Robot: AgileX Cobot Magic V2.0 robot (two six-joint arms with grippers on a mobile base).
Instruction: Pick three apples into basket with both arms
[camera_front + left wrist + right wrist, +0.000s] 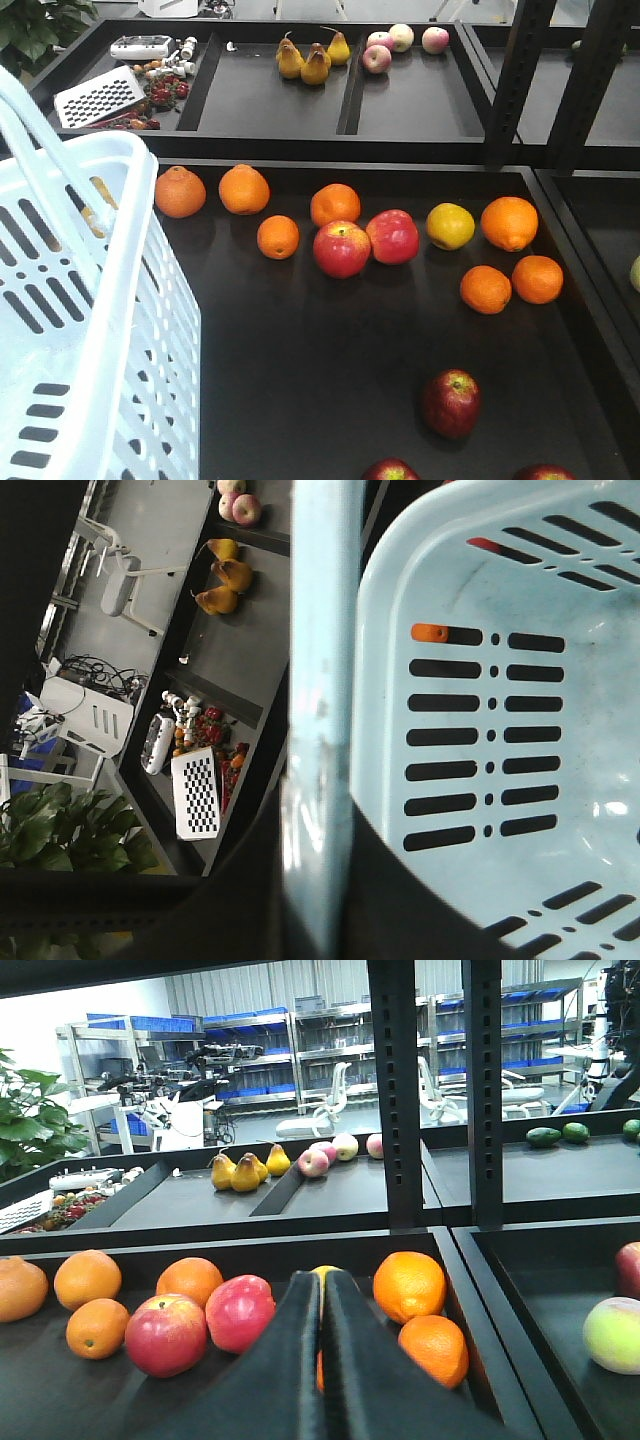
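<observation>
Three small dark red apples lie near the front of the black tray: one whole [451,402], two cut off by the bottom edge [390,470] [543,472]. The pale blue-white basket [112,300] fills the left side, and its slotted floor [580,580] holds no fruit where I can see it. In the left wrist view my left gripper [322,830] is shut on the basket's hoop handle [322,630], a dark finger [240,900] on each side. My right gripper [322,1282] is shut with nothing in it, low over the tray and facing the far fruit. Neither gripper shows in the front view.
Two larger bright red apples [341,248] [392,237] sit mid-tray among several oranges [509,222] and a yellow fruit [450,225]. The back trays hold pears [312,58], pale apples [400,40] and a checkered board [98,96]. Black upright posts [520,80] stand at the right.
</observation>
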